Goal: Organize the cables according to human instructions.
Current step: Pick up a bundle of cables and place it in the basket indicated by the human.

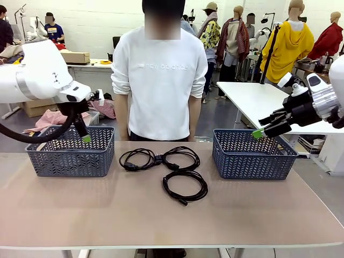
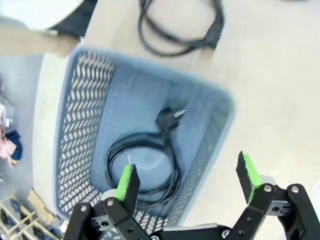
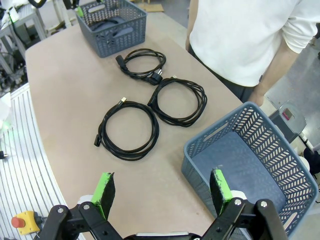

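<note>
I can read "new balance" on the person's [image 1: 122, 115] sweatshirt [image 1: 161, 91]. Left gripper [image 2: 187, 180] hangs over the left basket [image 1: 70, 159], fingers spread, one cable [image 2: 142, 172] coiled inside. Right gripper [image 3: 162, 192] is spread too, near the right basket [image 1: 252, 162]. Three cables [image 1: 185, 186] lie mid-table, with bare tabletop [image 1: 269, 209] all round.

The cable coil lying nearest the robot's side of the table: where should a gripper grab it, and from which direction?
Probably straight down from above, jaws straddling the bundled strands on the arc toward the right basket. The coil lies flat on the table, and that arc is clear of its plugs.
</note>
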